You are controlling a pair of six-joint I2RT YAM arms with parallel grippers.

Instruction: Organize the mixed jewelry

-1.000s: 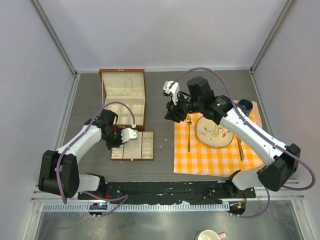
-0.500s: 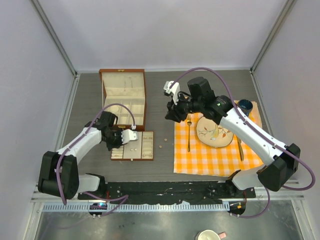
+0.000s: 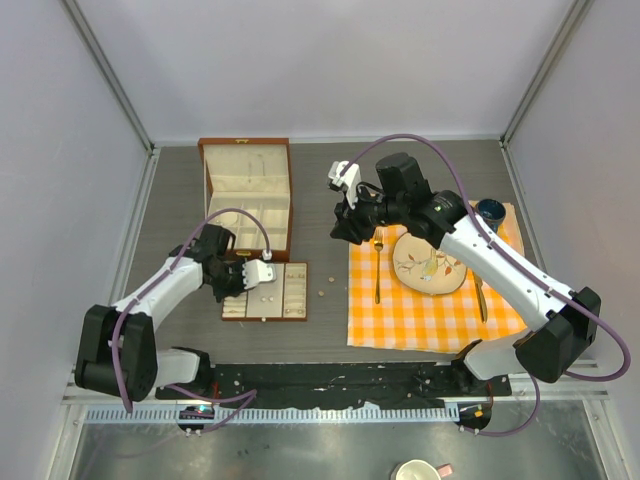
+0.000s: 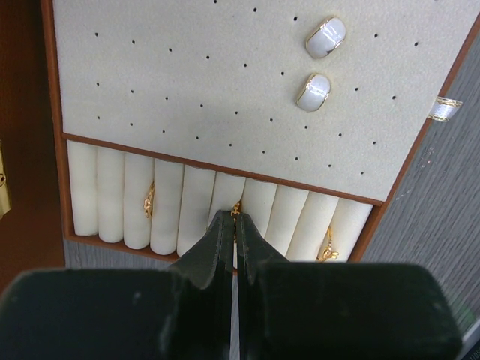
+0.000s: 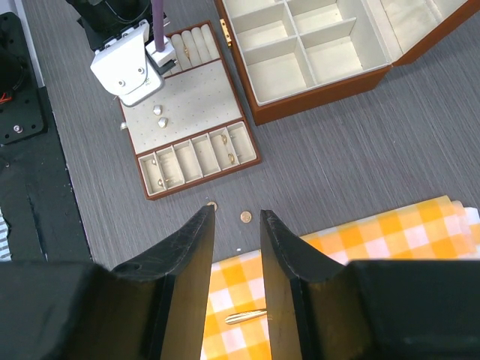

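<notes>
Two oval white studs [image 4: 325,37], glossy with thin gold rims, lie side by side on the cream pad [image 4: 187,90] of the tray [image 4: 49,75]. The pad is a felt-like sheet pricked with rows of small holes. Below it runs a row of soft cream rolls [image 4: 112,202]. Gold rings [image 4: 149,201] sit wedged in the slots between them, one toward the left and one near the right end. A third gold speck [image 4: 236,209] shows in a middle slot, right at the tips of the left gripper [image 4: 233,219]. Its dark tapered fingers are closed to a hairline slit, but whether they pinch that speck cannot be told. On the tray's brown wooden rim, a small white, gold-edged knob juts out over the grey, grained table [image 4: 435,225]. The right wrist view shows more small gold pieces in the tray's narrow compartments [image 5: 195,157]. Two round gold bits [image 5: 211,204] lie loose on the table just beside the tray, near the edge of an orange-and-white checked cloth [image 5: 360,247]. The right gripper [image 5: 236,212] hovers above them, its jaws partly open and empty. An open brown wooden box [image 5: 322,94], cream-lined and split into square cells, stands just beyond the tray. A slim gold fork [image 5: 246,316] lies on the cloth beside a painted plate [image 3: 428,262].
</notes>
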